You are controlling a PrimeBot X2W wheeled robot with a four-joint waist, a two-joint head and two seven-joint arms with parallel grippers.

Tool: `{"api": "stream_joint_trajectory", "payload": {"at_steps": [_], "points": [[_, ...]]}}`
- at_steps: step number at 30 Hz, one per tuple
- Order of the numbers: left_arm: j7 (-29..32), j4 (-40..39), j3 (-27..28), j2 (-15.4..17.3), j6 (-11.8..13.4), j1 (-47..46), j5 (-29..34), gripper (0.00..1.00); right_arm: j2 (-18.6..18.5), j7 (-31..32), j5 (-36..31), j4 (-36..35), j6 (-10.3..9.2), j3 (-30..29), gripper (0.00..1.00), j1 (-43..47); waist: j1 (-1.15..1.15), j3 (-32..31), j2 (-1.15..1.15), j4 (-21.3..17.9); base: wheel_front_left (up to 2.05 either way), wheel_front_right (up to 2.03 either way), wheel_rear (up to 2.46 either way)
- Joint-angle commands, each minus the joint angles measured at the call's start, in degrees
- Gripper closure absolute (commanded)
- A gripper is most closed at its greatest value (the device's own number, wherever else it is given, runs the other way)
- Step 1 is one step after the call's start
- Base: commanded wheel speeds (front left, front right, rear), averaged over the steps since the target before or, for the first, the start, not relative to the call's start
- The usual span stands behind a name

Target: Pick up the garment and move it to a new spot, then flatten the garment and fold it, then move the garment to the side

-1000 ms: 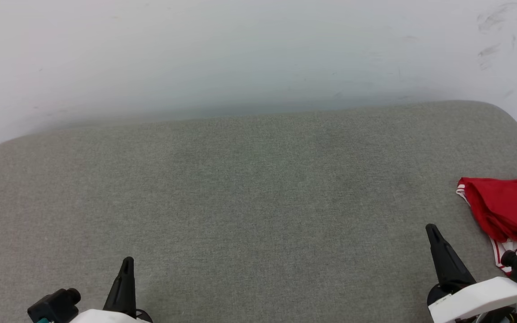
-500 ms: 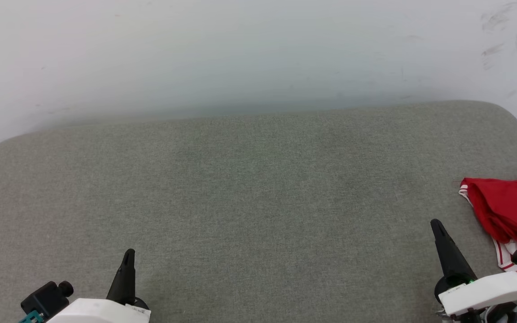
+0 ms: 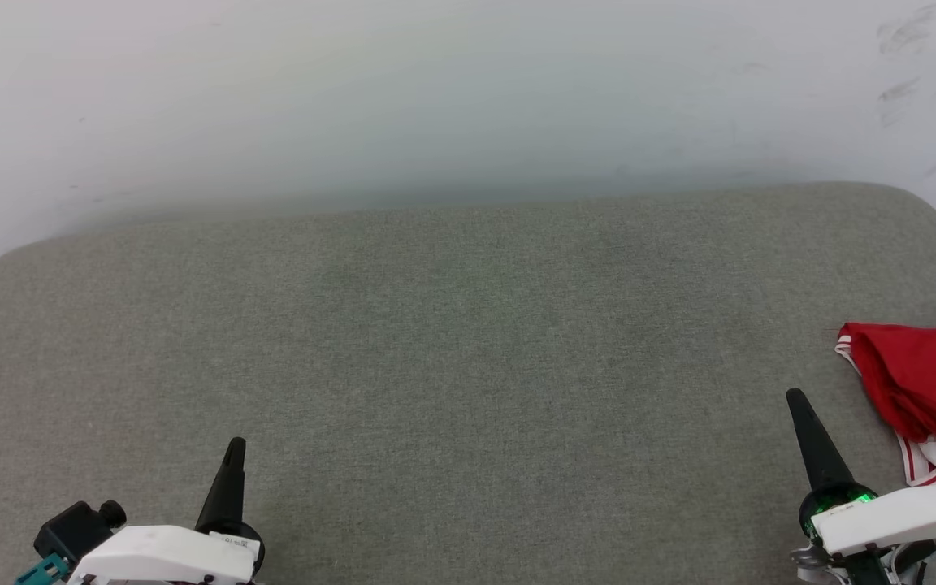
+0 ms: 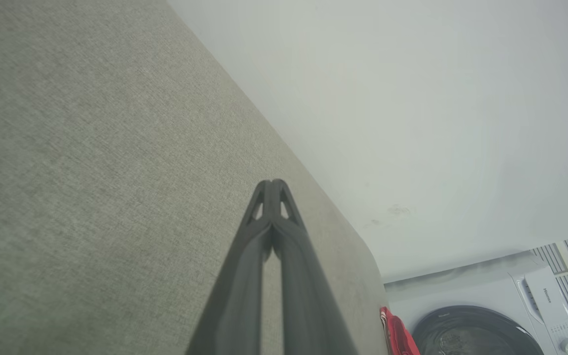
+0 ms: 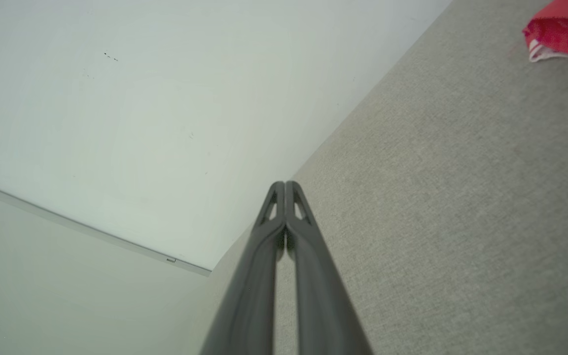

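The red garment (image 3: pixel 923 382) lies bunched at the right edge of the grey cushioned surface (image 3: pixel 452 341), with white striped trim showing along its near side. My right gripper (image 3: pixel 797 400) stands just left of it, apart from the cloth, shut and empty. In the right wrist view the garment (image 5: pixel 565 32) sits at the upper right, far from the closed right gripper (image 5: pixel 284 184). My left gripper (image 3: pixel 234 445) rests at the lower left, shut with nothing in it. The left wrist view shows its closed tips (image 4: pixel 272 182) and a sliver of the garment (image 4: pixel 397 335).
A pale wall (image 3: pixel 435 97) rises right behind the grey surface. In the left wrist view a white washing machine (image 4: pixel 491 315) stands beyond the surface's far end. The surface has rounded corners and edges close to the garment.
Both grippers have crept a little farther up the head view. The camera has shifted slightly, so the garment sits a bit more to the right. Both stay shut.
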Motion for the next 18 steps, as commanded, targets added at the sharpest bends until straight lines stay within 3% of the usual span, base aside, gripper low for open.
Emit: {"api": "stream_joint_trajectory", "payload": {"at_steps": [1, 18], "points": [[0.3, -0.2, 0.4, 0.0, -0.4, -1.3, -1.3, 1.00, 0.0, 0.1, 1.4, -0.2, 0.00, -0.2, 1.00, -1.4, 0.00, 0.0, 0.00, 0.0, 0.00, 0.00, 0.00], [2.9, 2.0, 2.2, -1.1, -2.2, -3.5, -10.3, 1.00, 0.5, 1.1, 11.4, 1.9, -0.01, -1.3, 1.00, -2.9, 0.00, 0.2, 0.00, 0.4, 0.00, 0.00, 0.00]]}}
